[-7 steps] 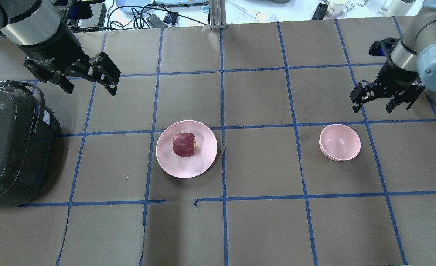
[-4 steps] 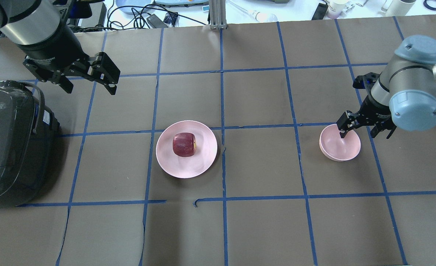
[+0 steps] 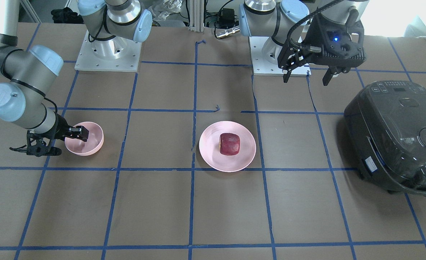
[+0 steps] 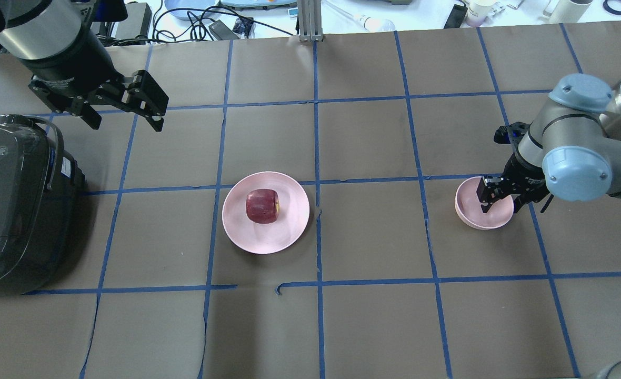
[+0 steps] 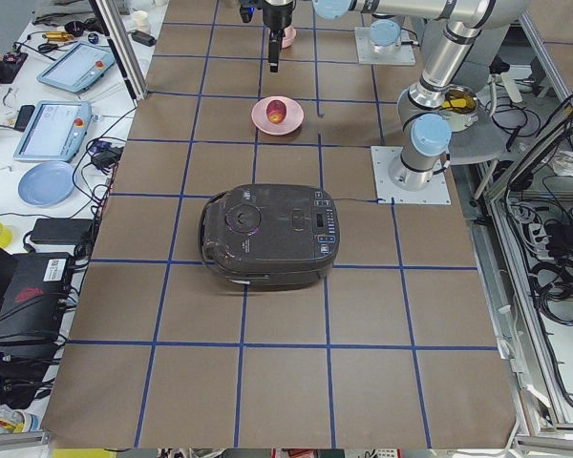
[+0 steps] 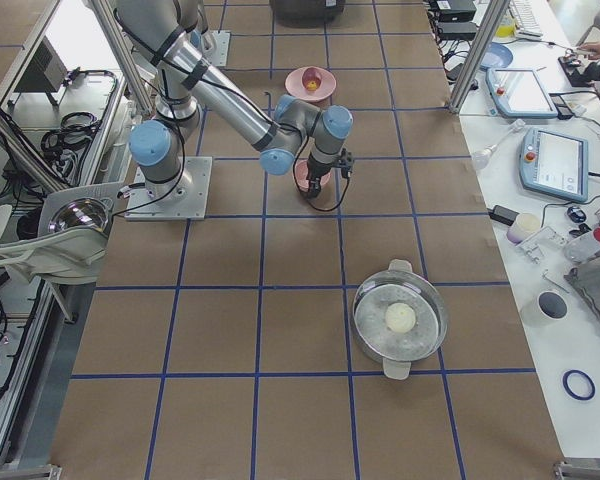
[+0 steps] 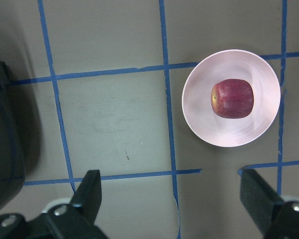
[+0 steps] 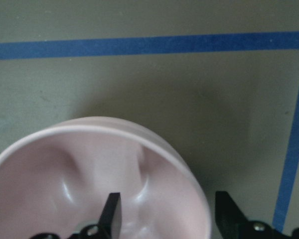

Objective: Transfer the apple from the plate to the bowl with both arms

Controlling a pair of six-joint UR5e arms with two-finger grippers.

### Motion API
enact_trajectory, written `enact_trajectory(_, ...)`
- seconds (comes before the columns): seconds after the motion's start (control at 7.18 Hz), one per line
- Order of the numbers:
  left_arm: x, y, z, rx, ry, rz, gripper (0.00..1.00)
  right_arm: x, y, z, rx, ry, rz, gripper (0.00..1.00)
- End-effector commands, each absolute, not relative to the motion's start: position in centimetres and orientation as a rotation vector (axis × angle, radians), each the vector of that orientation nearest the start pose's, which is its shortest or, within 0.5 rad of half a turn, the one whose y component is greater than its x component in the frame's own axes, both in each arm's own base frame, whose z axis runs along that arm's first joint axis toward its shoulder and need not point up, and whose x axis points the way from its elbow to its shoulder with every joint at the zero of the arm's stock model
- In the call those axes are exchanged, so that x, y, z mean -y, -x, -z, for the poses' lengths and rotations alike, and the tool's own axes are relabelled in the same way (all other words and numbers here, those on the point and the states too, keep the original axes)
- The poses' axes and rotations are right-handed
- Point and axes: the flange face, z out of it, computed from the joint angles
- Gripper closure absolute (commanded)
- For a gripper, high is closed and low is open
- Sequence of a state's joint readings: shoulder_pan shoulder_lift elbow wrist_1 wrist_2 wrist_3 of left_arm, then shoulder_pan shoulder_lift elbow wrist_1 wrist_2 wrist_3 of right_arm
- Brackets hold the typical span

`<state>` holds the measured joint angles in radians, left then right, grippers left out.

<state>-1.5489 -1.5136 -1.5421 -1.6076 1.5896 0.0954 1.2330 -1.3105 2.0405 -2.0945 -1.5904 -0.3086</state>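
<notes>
Brown gridded bench point(image 4: 373, 237): dark red apple point(image 4: 262, 206) sits on shallow pink plate point(image 4: 289, 234), left black pincer point(image 4: 125, 123) apart, well away; right black pincer point(image 4: 501, 206) apart, straddling rim of small deep pink bowl point(image 4: 468, 213), which may tip if nudged.

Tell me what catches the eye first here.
The red apple sits on the plate mid-table. The right gripper straddles the rim of the bowl, one finger inside and one outside, jaws open. The left gripper hangs open above the table near the dark cooker.
</notes>
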Motion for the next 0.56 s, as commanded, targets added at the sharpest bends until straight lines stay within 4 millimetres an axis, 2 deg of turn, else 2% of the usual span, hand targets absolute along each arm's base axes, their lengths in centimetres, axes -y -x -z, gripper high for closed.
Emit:
enact_trajectory(0.0, 48.5, 12.4, -51.4, -3.128, -0.108, 0.036, 0.0, 49.6, 3.6, -19.5, -3.081, -0.046, -0.312, 1.0)
enact_trajectory(0.14, 49.0, 15.1, -48.6, -3.17, -0.145, -0.047, 0.0, 49.7, 3.6, -20.2, -3.086, -0.051, -0.297, 1.0)
enact_trajectory(0.28, 48.4, 18.8, -44.4, -3.17, -0.078, -0.149, 0.0, 50.6, 3.9, -21.2, -3.089, -0.055, -0.265, 1.0)
enact_trajectory(0.42, 47.6, 22.9, -40.2, -3.171, -0.064, -0.088, 0.0, 51.3, 3.0, -22.2, -3.02, -0.068, -0.266, 1.0)
